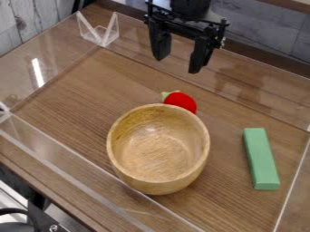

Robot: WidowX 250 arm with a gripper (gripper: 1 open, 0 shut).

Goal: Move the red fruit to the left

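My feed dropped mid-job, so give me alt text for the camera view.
An open gripper hangs above a small red fruit, which sits against the far rim of a wooden bowl on a wood table. A green block lies right of the bowl.

No legible txt, labels, brands or nos. anywhere in view

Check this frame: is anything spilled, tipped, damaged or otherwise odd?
Nothing stands out. The round wooden bowl sits upright and empty, the small red toy fruit rests behind it, the green rectangular block lies flat, and the gripper hangs open above.
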